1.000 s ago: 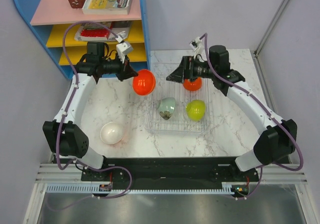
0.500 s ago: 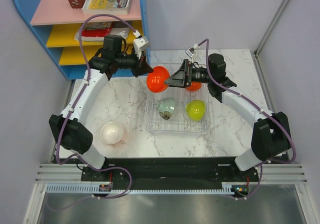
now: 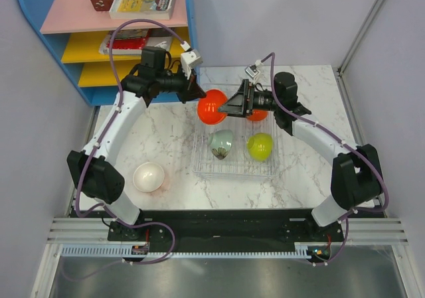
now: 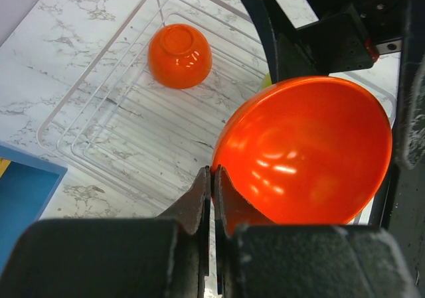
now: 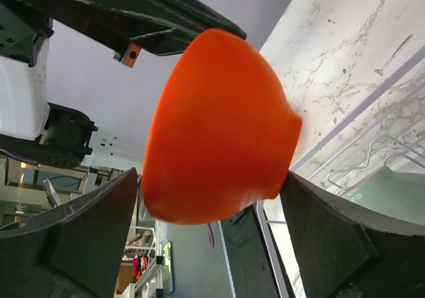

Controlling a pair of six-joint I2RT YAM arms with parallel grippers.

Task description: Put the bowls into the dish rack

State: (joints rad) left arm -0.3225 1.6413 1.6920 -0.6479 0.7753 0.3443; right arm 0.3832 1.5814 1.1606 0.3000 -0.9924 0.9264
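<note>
Top external view: the left gripper (image 3: 200, 97) clamps the rim of the red-orange bowl (image 3: 212, 107), held above the dish rack's (image 3: 236, 168) far left corner. The right gripper (image 3: 231, 104) is spread wide, its fingers (image 5: 80, 245) flanking the bowl's free side; whether they touch it cannot be told.

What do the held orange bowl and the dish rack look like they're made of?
The held orange bowl looks like glossy plastic or glazed ceramic: smooth, with bright highlights; I can't tell which. The dish rack looks like thin metal wire, silver-white, possibly coated.
</note>
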